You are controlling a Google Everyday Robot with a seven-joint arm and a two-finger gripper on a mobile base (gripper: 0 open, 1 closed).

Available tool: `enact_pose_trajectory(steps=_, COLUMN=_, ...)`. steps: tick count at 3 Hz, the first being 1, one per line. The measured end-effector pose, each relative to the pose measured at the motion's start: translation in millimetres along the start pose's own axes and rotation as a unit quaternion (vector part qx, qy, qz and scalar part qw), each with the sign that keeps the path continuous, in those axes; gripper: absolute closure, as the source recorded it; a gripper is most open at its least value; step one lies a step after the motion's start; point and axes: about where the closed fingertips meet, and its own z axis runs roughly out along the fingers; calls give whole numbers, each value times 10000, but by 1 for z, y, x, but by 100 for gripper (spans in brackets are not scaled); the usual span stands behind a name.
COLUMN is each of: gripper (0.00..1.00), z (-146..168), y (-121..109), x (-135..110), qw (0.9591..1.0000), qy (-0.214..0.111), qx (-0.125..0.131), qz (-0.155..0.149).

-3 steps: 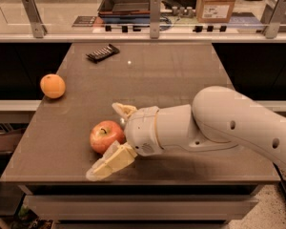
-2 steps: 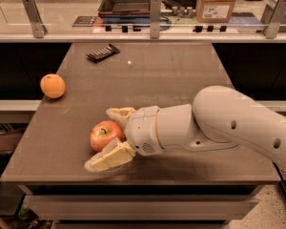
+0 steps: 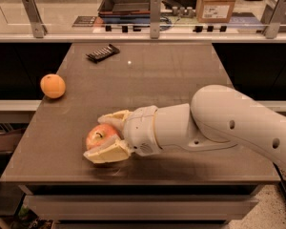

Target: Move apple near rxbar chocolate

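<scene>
The red apple [image 3: 98, 136] with a yellowish patch at its stem sits near the table's front left. My gripper [image 3: 94, 138] reaches in from the right, one pale finger [image 3: 112, 118] behind the apple and the other in front of it. Both fingers press against the apple's sides, and it rests on the table. The rxbar chocolate [image 3: 102, 53], a flat dark bar with pale markings, lies at the table's far left, well away from the apple.
An orange [image 3: 53, 86] sits at the table's left edge [image 3: 33, 128]. Behind the table runs a rail with metal posts [image 3: 155, 16]. Beyond it are a dark tray [image 3: 126, 1] and a cardboard box [image 3: 216, 4].
The gripper has slid left around the apple and its fingers have closed in onto the apple's sides. The apple has shifted slightly left; the orange and bar stay put.
</scene>
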Motion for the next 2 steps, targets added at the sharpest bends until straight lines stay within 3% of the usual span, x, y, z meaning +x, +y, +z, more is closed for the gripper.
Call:
enact_pose_trajectory(steps=1, gripper=88, z=1, y=2, x=-2, qw=10000, qy=7, qx=-7, qz=-25)
enact_pose_trajectory(steps=2, gripper=100, z=1, y=3, x=-3, qw=10000, qy=14, qx=-14, qz=-47)
